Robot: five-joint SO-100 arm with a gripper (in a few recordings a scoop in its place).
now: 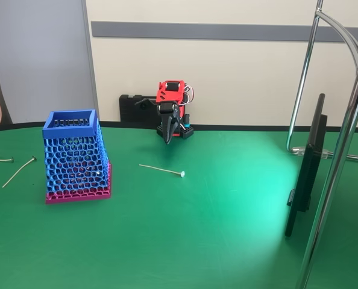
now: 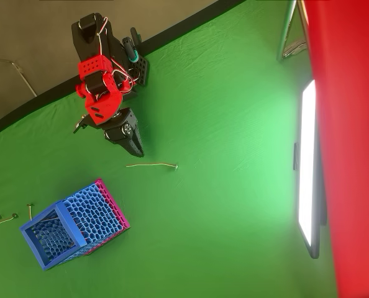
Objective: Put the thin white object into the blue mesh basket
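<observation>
1. Gripper [image 2: 136, 149] hanging folded at the red arm [image 2: 97, 87], black fingers pointing down toward the green table [image 2: 234, 205]; fingers lying pressed together, nothing between them, so closed and empty. Fixed view showing the same gripper [image 1: 168, 139] drooping in front of the arm's base.
2. Thin white stick [image 2: 151, 165] lying flat on the cloth just below the fingertips in the overhead view, apart from them, its small knob at the end pointing away to the right. In the fixed view the stick [image 1: 161, 170] is sitting in front of the gripper, nearer the camera.
3. Blue mesh basket [image 2: 45, 233] standing upright well beyond the stick, down and left of the gripper in the overhead view; basket [image 1: 70, 127] left of the gripper in the fixed view, pink base touching the cloth.
4. Spare sticks [image 1: 19, 171] lying past the basket, farthest from the gripper.
5. Monitor [image 1: 305, 174] standing far off to the gripper's right in the fixed view.
</observation>
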